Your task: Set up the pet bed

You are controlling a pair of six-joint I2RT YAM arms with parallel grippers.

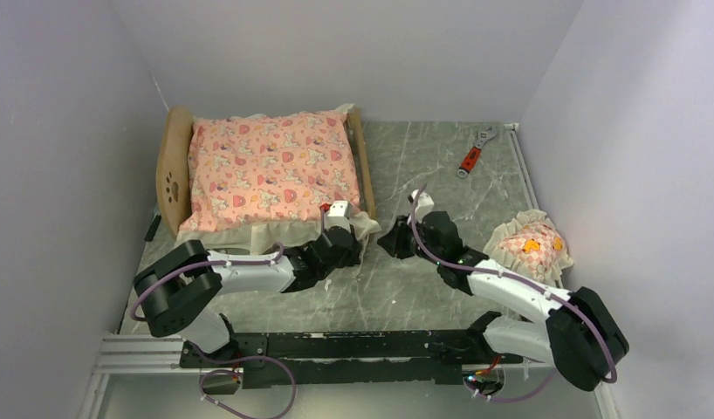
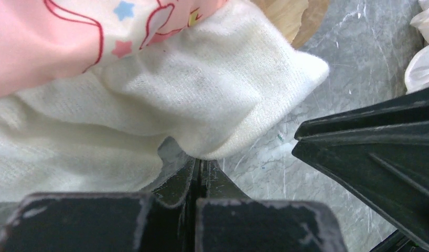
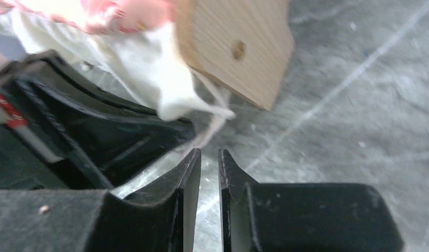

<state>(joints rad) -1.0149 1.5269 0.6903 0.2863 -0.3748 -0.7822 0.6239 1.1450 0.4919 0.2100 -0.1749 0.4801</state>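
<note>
we count one pet bed [image 1: 174,171], one pink mattress [image 1: 268,166], one frilled pillow [image 1: 530,248], one red-handled wrench [image 1: 475,151] and two arms on the grey table [image 1: 423,175]. the pet bed stands with its paw-print headboard at one end and its low footboard [image 3: 234,48] at the other, and the mattress lies inside it, the cream frill [image 2: 212,100] spilling over the near side. the wrench lies well apart from the bed, out past the footboard on the far side. the pillow sits well apart too, past the footboard on the near side. the left arm lies low and stretched along the bed's near side, and the left gripper [image 2: 197,163] is at the near footboard corner, its jaws pressed together with the tips touching the frill's edge; we cannot tell whether any cloth is caught between them. the right arm bends at the elbow and reaches to that same corner, and the right gripper [image 3: 208,157] is low over the table just beside the footboard, its fingers a narrow slit apart with nothing between them.
</note>
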